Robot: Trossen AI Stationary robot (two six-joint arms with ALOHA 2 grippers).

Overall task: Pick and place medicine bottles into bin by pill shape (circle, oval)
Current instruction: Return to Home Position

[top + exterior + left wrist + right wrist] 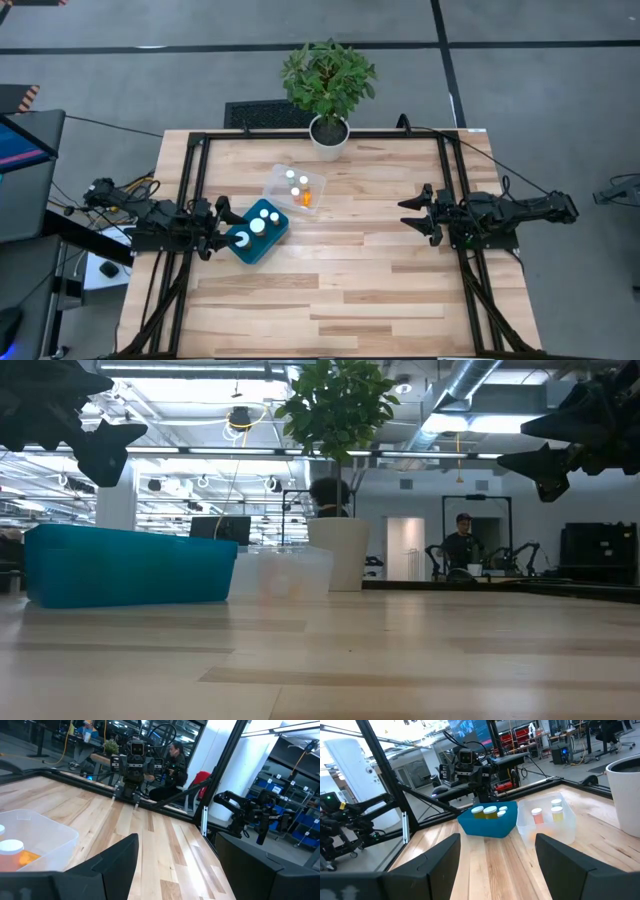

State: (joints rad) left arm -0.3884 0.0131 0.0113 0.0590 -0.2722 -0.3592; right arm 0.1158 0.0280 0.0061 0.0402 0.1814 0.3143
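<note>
Sorting looks done. The small white-capped medicine bottles [258,224] sit in two bins: some in the teal plastic bin [268,247], the rest in the clear plastic bin [279,180] touching it on the wooden tabletop [380,290]. The left pincer [216,226] hovers just beside the teal bin and the right pincer [405,214] well apart, both spread and empty. The step in hand is keeping the arms parked, so both stay where they are, with no grasp.

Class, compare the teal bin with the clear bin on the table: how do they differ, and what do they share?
The teal bin is opaque; the clear bin is see-through, with orange showing inside. The clear bin sits nearer the plant pot; the teal bin lies farther from it. Both rest on the wooden table and hold white-capped bottles.
</note>
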